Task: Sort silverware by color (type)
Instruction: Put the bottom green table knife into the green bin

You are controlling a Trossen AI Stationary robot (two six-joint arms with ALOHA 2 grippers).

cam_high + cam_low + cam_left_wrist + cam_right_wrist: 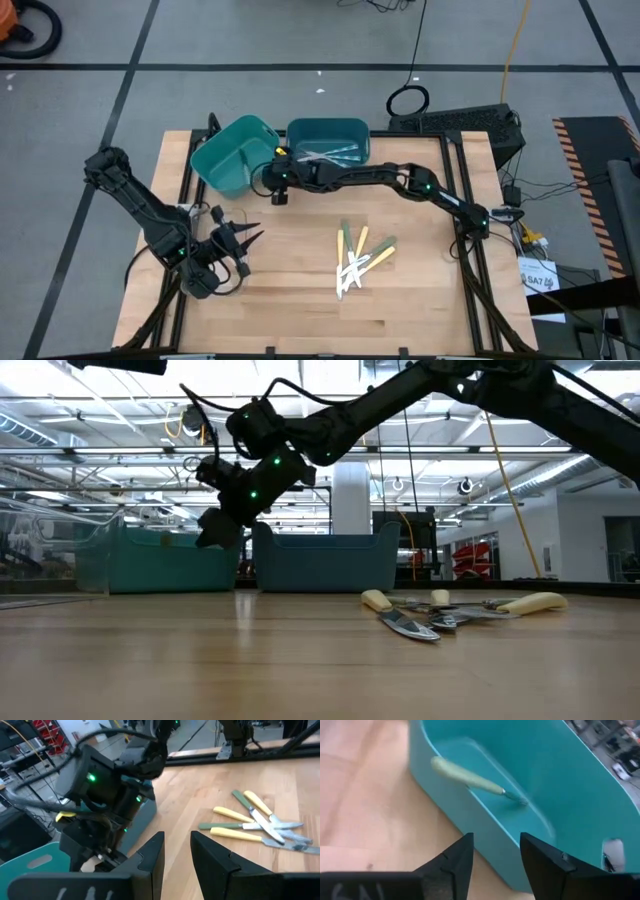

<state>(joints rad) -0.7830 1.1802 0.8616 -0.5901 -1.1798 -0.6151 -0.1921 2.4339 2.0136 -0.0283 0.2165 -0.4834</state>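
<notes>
We log right pincer (pixel 492 852), fingers apart, empty, above rim of tilted teal plastic bin (pixel 560 785); pale-green-handled utensil (pixel 470 779) is over bin's rim, just beyond fingertips. Left pincer (pixel 177 852) apart, empty, over wooden tabletop (pixel 300 300).

Almost no words can be read here. In the high view, a small white label (pixel 541 281) lies on the floor just right of the worktop (pixel 300 320). It has dark letters that look like "SA7", but they are too small to be sure. In the right wrist view, pale marks show on the dark body at the very edge of the picture, below the fingers (pixel 457 860). They look like numbers, but they are cut off and cannot be read. No other words, brands, numbers or signs can be read.
</notes>
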